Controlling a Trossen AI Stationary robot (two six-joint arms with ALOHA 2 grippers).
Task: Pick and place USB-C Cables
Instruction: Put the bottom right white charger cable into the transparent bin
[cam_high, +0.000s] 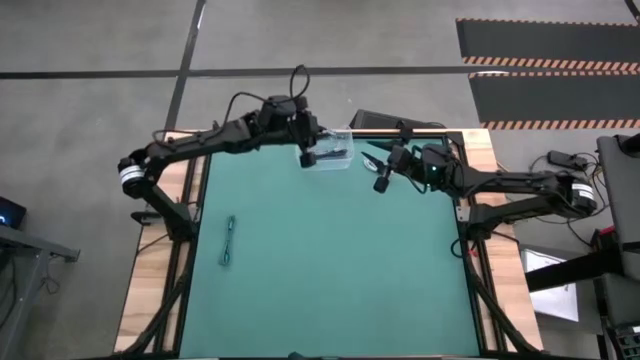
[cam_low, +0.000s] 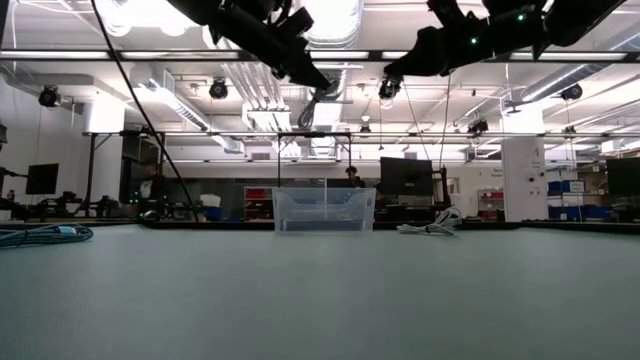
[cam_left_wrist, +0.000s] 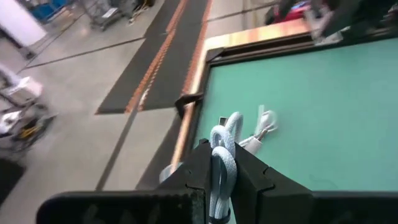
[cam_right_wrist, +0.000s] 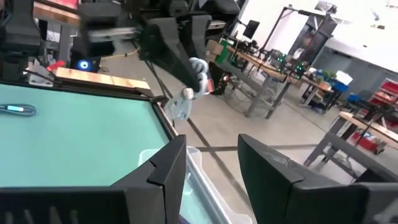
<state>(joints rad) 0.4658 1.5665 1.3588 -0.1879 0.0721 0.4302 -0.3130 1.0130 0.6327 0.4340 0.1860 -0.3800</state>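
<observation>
Pinched between the left gripper (cam_left_wrist: 219, 180) fingers: a white cable (cam_left_wrist: 224, 146), loop hanging lengthwise, held above the clear bin (cam_high: 330, 150) at the table's far edge. Right gripper (cam_right_wrist: 211, 162) spread, empty, just beside the bin. Teal cable (cam_high: 228, 240) well apart on the mat, nearer the left arm. The low view shows another white cable (cam_low: 430, 226) beside the bin.

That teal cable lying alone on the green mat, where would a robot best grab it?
Around the middle of the teal cable, coming straight down from above. It lies flat as a long, narrow bundle with bare table on both sides, so the jaws can straddle its thin width.
</observation>
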